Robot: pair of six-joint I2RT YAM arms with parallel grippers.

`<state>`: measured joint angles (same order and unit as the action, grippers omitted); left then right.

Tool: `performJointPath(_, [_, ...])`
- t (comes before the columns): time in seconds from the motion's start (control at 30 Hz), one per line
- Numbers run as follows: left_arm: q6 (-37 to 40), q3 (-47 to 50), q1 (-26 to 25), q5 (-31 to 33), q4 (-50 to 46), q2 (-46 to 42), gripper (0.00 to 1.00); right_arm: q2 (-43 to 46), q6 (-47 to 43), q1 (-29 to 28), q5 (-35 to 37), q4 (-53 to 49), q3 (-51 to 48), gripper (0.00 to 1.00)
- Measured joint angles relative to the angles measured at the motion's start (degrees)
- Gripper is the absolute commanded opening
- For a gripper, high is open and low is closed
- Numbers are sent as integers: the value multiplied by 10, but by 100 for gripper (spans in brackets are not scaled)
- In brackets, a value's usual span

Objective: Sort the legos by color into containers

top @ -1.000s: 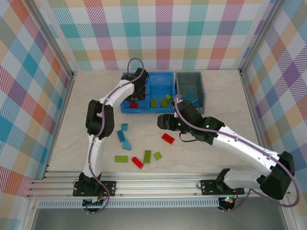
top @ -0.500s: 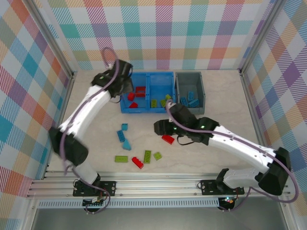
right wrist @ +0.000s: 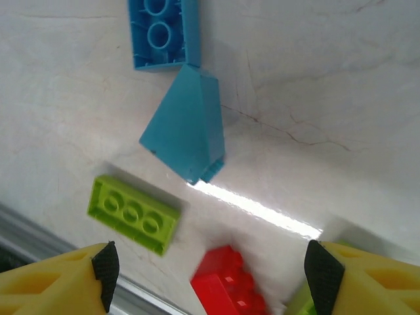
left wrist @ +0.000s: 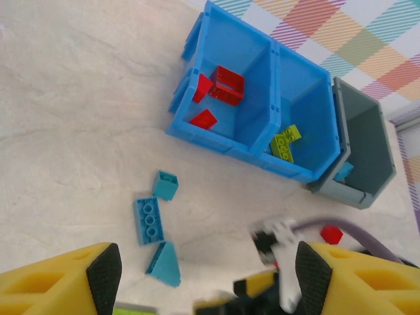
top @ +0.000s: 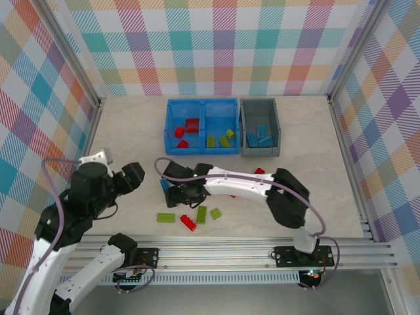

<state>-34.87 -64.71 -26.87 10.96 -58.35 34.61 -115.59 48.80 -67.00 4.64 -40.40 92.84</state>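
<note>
The left gripper (left wrist: pixel 208 279) is raised over the near-left part of the pale marbled table (top: pixel 315 164). Its fingers (left wrist: pixel 105 274) are spread wide and hold nothing. The right gripper (right wrist: pixel 213 266) hangs low over loose bricks near the table centre. Its fingers (right wrist: pixel 320 269) are likewise released and empty.

The bright blue 2-compartment plastic bin (left wrist: pixel 210 141) stands at the far side of the table, with the dark grey single-compartment plastic bin (left wrist: pixel 371 151) just beside it on the right.

- Left compartment: red bricks (left wrist: pixel 226 85).
- Right compartment: lime green bricks (left wrist: pixel 285 141).
- Grey bin: light blue bricks (top: pixel 260 138).

Below the right gripper, 5 pieces lie on the table:

- a blue rectangular brick (right wrist: pixel 161 33), hollow side up;
- a teal wedge-shaped brick (right wrist: pixel 187 131), its narrow end meeting the blue brick's corner;
- a lime green brick, hollow side up;
- a red studded brick (right wrist: pixel 226 285);
- another lime green brick.

A separate small red brick (left wrist: pixel 331 234) lies beside the right arm.
</note>
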Motion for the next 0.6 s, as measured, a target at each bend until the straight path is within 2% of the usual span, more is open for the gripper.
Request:
performJointPath(0.2, [8,33,0,-11,-5,-68,73,-80,113,-5,-6,-56,106,81])
performJointPath(0.37, [17,46,0,-11,-15,-116,72,-142,170,-5,-2,-100,191,81])
performJointPath(0.6, [24,46,0,-15,-18,-126,72,-201,225,4,-7,-137,238,73])
